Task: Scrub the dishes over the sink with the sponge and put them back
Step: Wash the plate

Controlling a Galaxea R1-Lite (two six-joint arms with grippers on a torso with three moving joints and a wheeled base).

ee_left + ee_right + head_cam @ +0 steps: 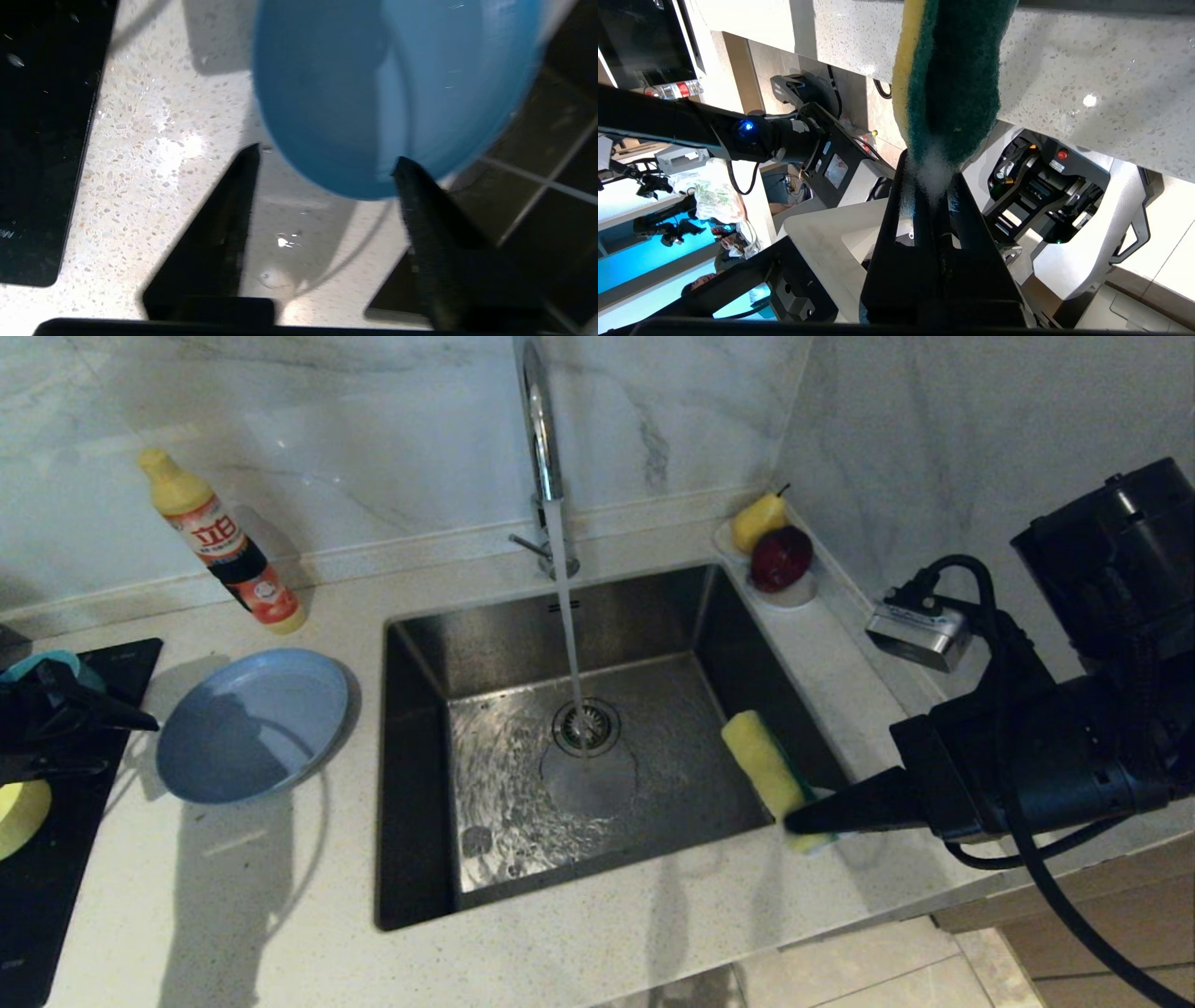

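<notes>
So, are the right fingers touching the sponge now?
Touching. In the right wrist view the right gripper is shut on the sponge, its end squeezed between the fingers. The head view shows the same hold at the sink edge.

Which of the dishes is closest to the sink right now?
The wide grey-blue plate, lying flat on the counter just left of the sink. The teal bowl and yellow bowl sit farther left, on the black cooktop at the frame's edge.
</notes>
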